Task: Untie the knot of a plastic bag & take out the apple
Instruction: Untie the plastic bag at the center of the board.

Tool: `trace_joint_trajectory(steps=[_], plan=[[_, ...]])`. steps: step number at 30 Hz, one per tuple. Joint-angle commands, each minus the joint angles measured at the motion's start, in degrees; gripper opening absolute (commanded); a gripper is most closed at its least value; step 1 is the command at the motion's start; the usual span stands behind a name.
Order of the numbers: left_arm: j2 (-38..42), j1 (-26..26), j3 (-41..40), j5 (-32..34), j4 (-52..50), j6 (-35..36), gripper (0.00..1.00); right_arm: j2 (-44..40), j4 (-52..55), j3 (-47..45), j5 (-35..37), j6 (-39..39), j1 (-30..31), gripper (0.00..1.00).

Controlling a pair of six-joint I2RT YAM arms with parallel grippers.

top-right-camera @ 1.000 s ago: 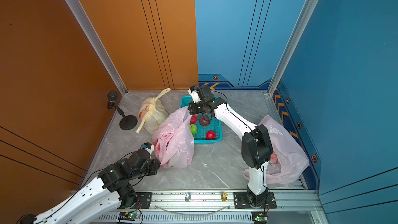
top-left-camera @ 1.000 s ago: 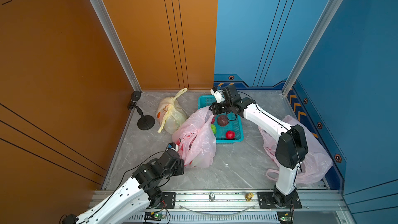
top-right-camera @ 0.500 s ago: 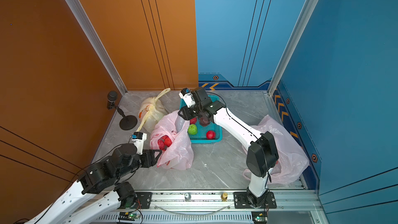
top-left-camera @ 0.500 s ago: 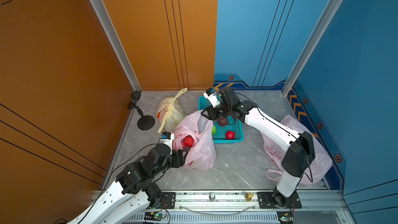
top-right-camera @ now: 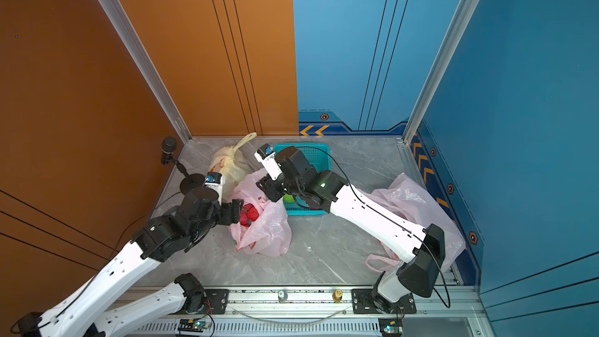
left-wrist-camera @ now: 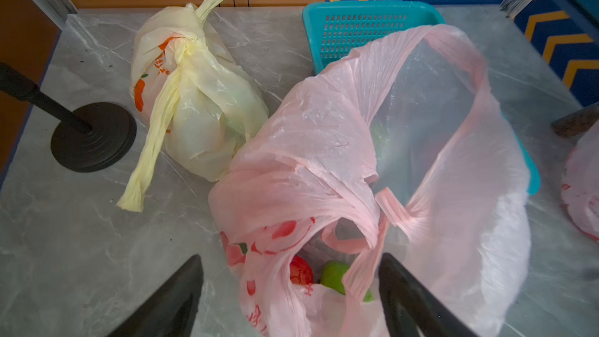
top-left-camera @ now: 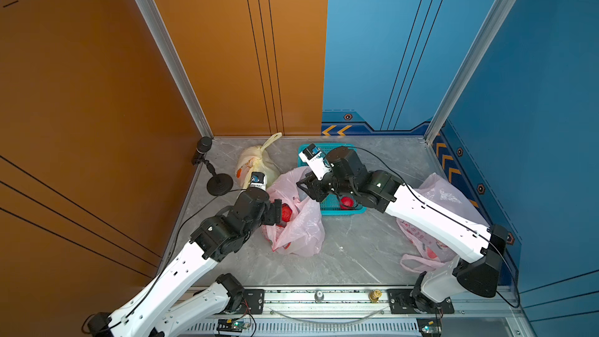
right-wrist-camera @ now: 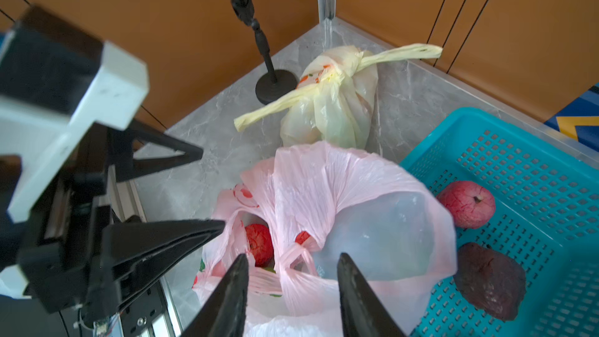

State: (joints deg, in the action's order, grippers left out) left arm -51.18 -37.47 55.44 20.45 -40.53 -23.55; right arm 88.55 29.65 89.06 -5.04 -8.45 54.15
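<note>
Pink bag [top-left-camera: 301,228] lies mid-tabletop, mouth open, touching teal basket [top-left-camera: 330,204] on its right. Red apple [top-left-camera: 286,212] inside. I read L claw [left-wrist-camera: 290,257] wide at mouth, R claw [right-wrist-camera: 292,255] part-open at far edge.

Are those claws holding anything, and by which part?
Nothing is held. The left gripper and right gripper both stand open, straddling the pink bag's loose top without pinching it.
</note>
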Motion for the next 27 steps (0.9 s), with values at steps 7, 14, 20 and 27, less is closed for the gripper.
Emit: trace_joint_trajectory(steps=[7, 14, 20, 27], plan=[[-6.35, 8.21, 2.6, -11.06, 5.26, 7.11, 0.96, 7.69, 8.94, 0.48, 14.84, -3.37, 7.66, 0.41], [-10.36, 10.67, 1.62, -20.02, 10.04, 7.11, 1.0, 8.8, 10.63, -0.6, 19.02, -5.58, 10.04, 0.4], [-15.52, 11.02, 2.04, -25.48, 10.66, 8.21, 0.77, 8.31, 9.81, -3.75, 16.27, -6.97, 10.3, 0.4], [-14.73, 11.78, 1.48, -19.05, 6.12, 8.86, 0.29, 7.64, 10.29, -8.7, 11.16, -8.27, 10.85, 0.4]])
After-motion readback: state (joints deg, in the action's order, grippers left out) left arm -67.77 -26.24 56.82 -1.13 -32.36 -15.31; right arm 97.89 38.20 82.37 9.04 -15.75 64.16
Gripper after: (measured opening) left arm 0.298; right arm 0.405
